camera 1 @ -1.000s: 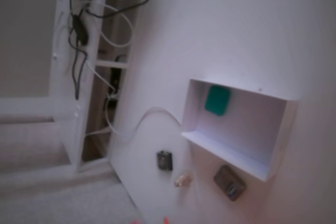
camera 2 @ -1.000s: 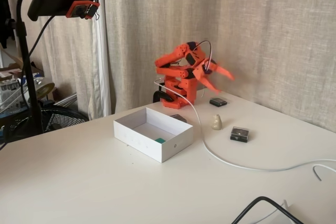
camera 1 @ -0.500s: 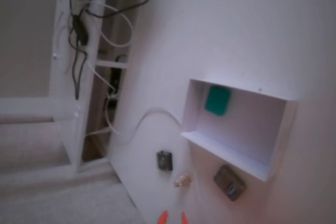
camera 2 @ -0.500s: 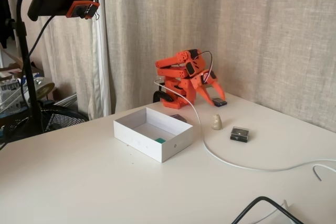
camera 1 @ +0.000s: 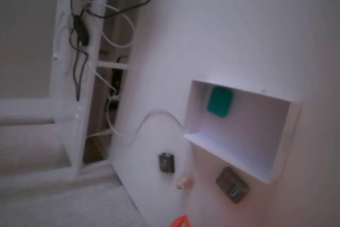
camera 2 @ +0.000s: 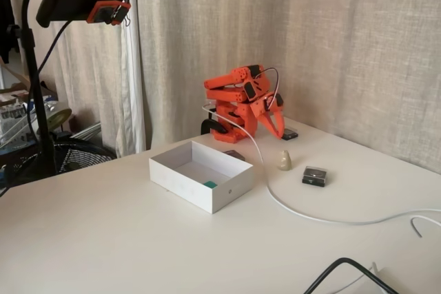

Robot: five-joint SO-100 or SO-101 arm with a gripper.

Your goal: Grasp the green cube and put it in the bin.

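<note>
Bin holds only the green cube by one wall; pincer closed, empty.

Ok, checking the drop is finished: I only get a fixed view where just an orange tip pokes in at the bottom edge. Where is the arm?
Observer: Folded low over its base at the back of the table, gripper pointing down, jaws together.
Operator: Holding anything?
Observer: Nothing that I can see; a dark block, outside your frame, lies on the table right beside the tip.
</note>
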